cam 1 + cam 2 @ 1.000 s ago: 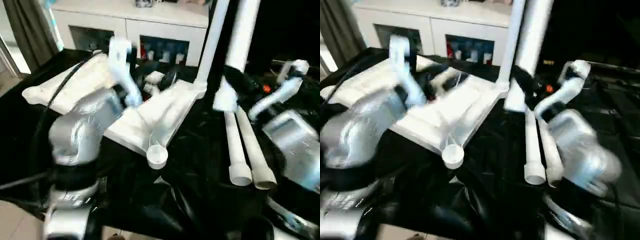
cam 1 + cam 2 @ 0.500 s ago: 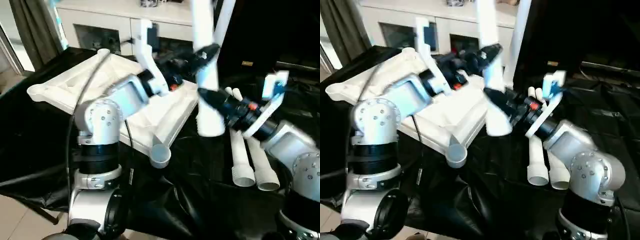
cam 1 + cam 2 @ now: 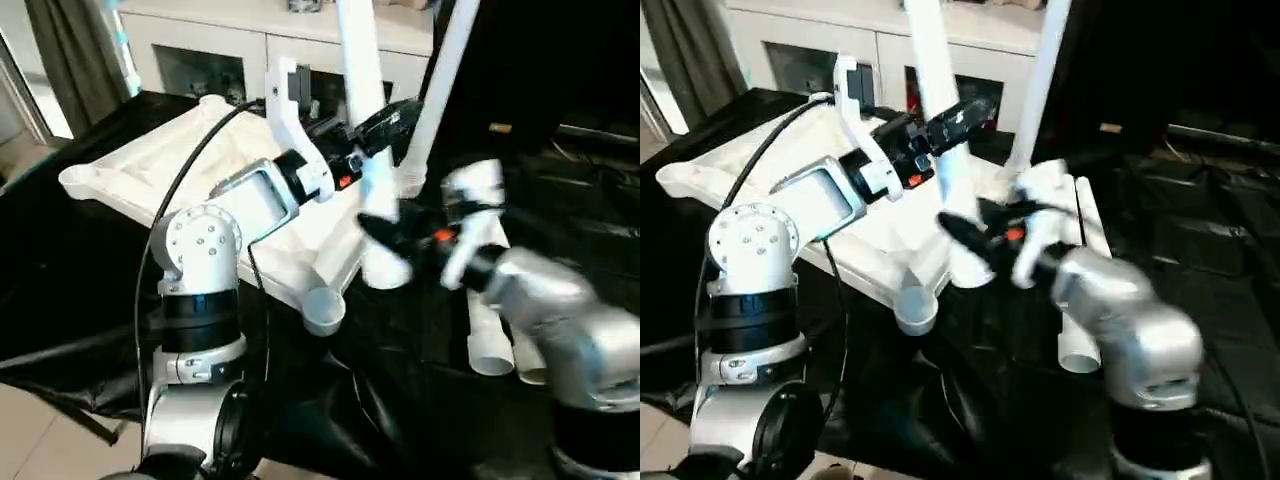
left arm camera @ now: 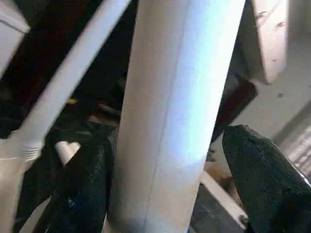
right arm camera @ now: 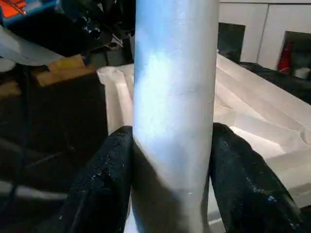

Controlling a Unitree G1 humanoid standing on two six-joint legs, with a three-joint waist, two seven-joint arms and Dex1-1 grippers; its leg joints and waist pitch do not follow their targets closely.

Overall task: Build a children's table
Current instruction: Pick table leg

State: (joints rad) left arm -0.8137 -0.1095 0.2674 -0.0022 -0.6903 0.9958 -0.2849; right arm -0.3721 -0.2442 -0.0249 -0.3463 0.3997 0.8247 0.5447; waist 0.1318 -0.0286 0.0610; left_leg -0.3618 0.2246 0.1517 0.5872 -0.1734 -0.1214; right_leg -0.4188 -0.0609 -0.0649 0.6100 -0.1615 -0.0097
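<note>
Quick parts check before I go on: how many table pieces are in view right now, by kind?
Tabletop: 1
Legs: 4 (one standing in a far corner socket, one held by the right gripper, two lying on the black sheeting)
Total: 5

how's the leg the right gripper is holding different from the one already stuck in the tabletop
The held leg is between the fingers of both the left gripper and right gripper; the fitted leg is touched by neither. The held leg's lower end hangs free beside the tabletop; the fitted leg's foot sits in a corner socket. The held leg tilts one way, the fitted one the other. Both are long white tubes.
</note>
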